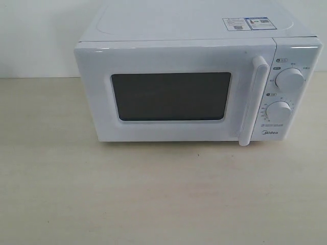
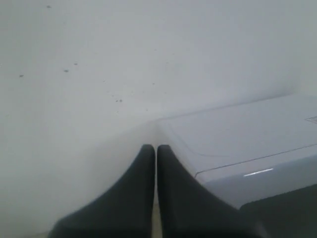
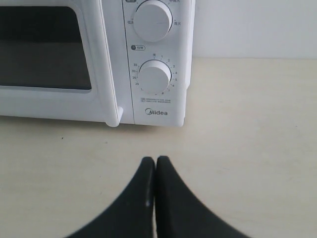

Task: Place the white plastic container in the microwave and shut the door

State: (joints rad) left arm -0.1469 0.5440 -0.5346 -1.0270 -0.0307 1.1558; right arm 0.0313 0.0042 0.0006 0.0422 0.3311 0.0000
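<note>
The microwave (image 1: 194, 51) stands at the back of the tabletop (image 1: 153, 194), close to the far edge by the wall (image 1: 36, 35) and somewhat toward the right side. Its door (image 1: 173, 138) is shut flush with the front. The window (image 1: 171, 96) is dark, and nothing behind it can be made out. The handle (image 1: 254, 99) runs upright along the door's right edge. Just right of it sit the upper knob (image 1: 289, 79) and the lower knob (image 1: 279, 111), one above the other. Two stickers (image 1: 249, 23) lie on the top panel near its right front corner.

Neither arm shows in the exterior view — only the wrist cameras give them away. The left gripper (image 2: 156, 148) has its black fingers pressed together with nothing between them. It is up at the height of the microwave's top, off its left front corner, facing the wall. The right gripper (image 3: 156, 161) also has its fingers together and empty. It is over bare tabletop in front of the control panel — apart from the microwave, roughly in line with the lower knob.
</note>
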